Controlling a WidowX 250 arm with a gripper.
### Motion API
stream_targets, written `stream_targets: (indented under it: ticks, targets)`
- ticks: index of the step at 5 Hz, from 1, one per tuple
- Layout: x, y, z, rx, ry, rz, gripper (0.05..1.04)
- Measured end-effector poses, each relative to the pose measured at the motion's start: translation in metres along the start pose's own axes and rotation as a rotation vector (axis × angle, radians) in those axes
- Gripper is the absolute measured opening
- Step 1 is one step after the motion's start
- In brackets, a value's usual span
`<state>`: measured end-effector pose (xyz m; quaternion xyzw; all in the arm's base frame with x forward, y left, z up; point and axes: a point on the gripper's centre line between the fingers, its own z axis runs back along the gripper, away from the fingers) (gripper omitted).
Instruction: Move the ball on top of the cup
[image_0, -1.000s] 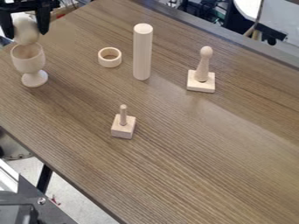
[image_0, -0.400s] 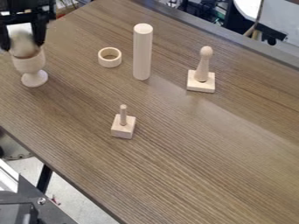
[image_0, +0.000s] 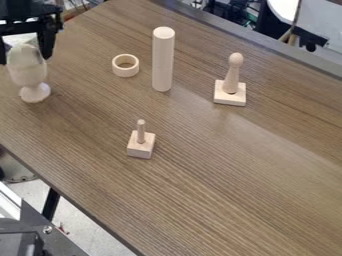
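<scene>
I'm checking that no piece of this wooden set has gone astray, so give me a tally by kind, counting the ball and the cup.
Ball: 1
Cup: 1
Ring: 1
Plain cylinder: 1
Posts on square bases: 2
Total: 6

pale ball (image_0: 25, 55) tops the upright goblet-shaped cup (image_0: 29, 77).
</scene>
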<state>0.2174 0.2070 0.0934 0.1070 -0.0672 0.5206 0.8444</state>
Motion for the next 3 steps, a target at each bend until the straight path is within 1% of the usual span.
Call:
stream_targets:
  ticks: [1, 2, 3]
  targets:
    - [-0.002, -0.001, 0.0, 0.001, -0.001, -0.018, 1.001]
    - [-0.001, -0.006, 0.015, -0.033, -0.036, -0.029, 0.999]
    - [-0.01, -0.027, 0.038, -0.1, -0.074, -0.09, 0.999]
